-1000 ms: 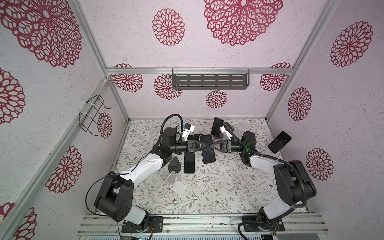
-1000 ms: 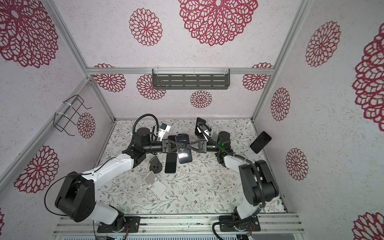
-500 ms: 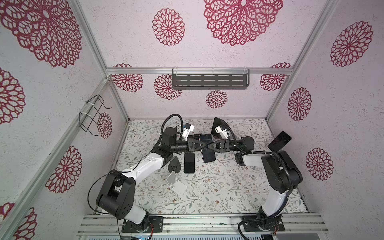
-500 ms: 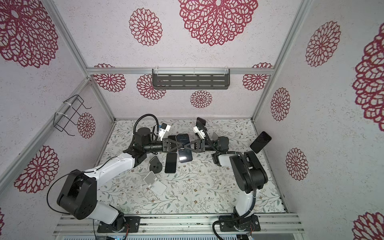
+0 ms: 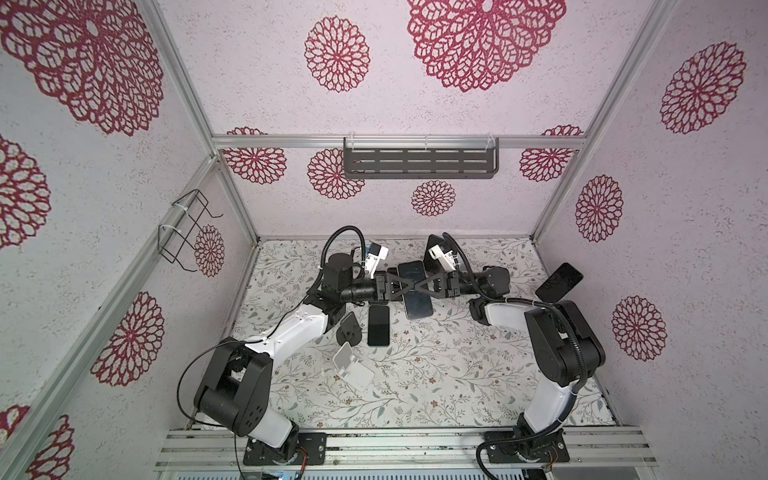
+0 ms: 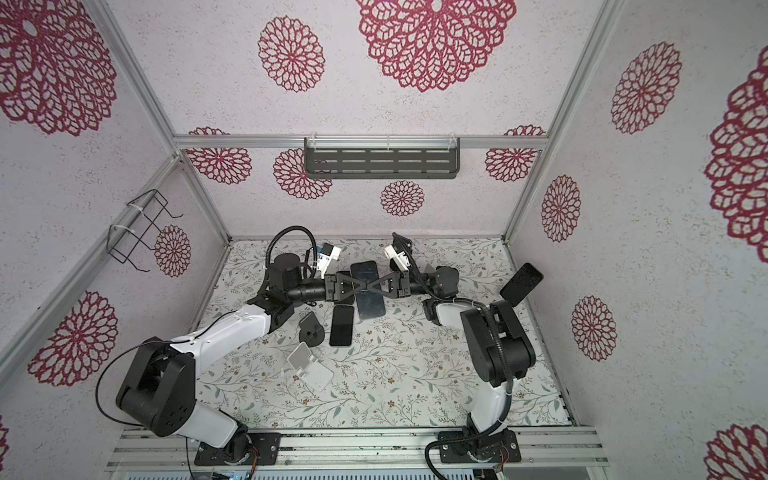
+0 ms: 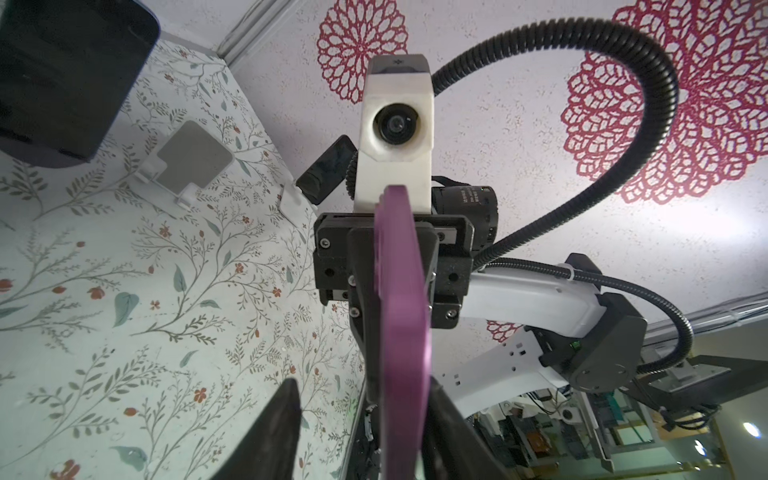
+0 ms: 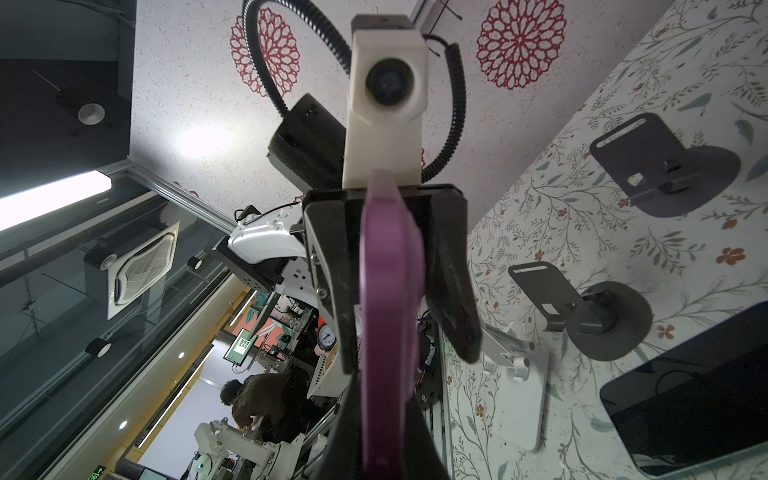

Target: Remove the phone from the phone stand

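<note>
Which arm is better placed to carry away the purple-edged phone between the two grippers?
Right. The right gripper is shut on the purple-edged phone, while the left gripper stands open, one finger clear of its edge. The right arm can likely carry it alone.

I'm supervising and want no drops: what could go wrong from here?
The purple-cased phone hangs midair, pinched only by the right pincer near one long edge; it may pivot or slip and hit the flat black phone nearby. The open left pincer flanks it and may snag it when retreating.
</note>
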